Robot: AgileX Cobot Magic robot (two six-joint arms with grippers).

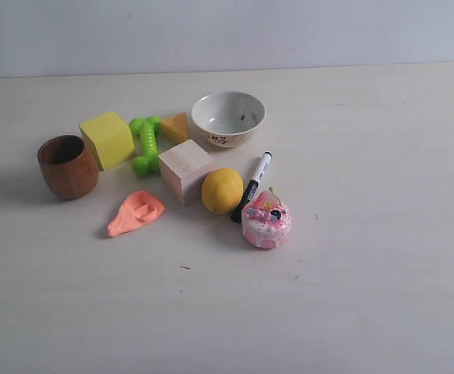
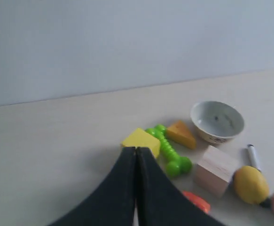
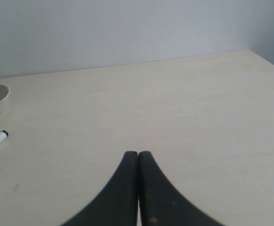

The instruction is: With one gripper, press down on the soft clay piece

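The soft clay piece [image 1: 135,212] lies flat on the table, a salmon-orange teardrop in front of the wooden cube [image 1: 184,170] and right of the brown cup [image 1: 68,166]. No arm shows in the exterior view. In the left wrist view my left gripper [image 2: 136,150] is shut with nothing in it, held above the table, and an orange edge of the clay [image 2: 196,201] peeks out beside its finger. My right gripper [image 3: 138,154] is shut and empty over bare table, far from the clay.
Around the clay stand a yellow block [image 1: 107,139], a green dumbbell toy [image 1: 146,144], an orange wedge [image 1: 176,127], a white bowl [image 1: 228,118], a lemon [image 1: 222,191], a black marker [image 1: 251,185] and a pink toy cake [image 1: 266,219].
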